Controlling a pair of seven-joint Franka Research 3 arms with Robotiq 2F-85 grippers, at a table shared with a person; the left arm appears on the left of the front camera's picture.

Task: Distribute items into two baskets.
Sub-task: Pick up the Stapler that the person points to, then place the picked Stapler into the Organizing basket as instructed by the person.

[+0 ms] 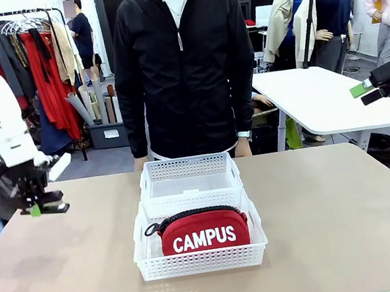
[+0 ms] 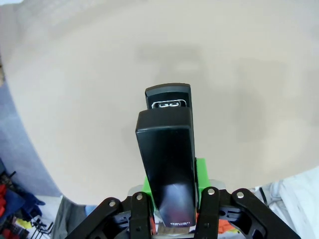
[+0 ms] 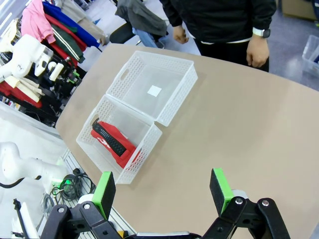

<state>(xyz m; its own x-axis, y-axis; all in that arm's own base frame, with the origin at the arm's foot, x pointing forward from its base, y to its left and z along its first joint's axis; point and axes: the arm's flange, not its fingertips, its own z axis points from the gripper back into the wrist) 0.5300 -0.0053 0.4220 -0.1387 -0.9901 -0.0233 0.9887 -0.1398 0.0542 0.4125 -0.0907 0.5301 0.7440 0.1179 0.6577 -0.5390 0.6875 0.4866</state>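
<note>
Left pincer (image 1: 42, 207) grips the black stapler (image 2: 168, 154) above the worktop's (image 1: 339, 227) left side; CAMPUS pouch (image 1: 203, 231) sits in the near basket (image 1: 198, 263); right pincer (image 3: 162, 191) gapes wide.

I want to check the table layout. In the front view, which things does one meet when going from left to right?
Left gripper holding the black stapler → near basket with the red pouch inside → right gripper, open, at the right edge.

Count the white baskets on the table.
2: the near basket holds the red pouch; the far basket, touching it on the person's side, holds nothing.
</note>
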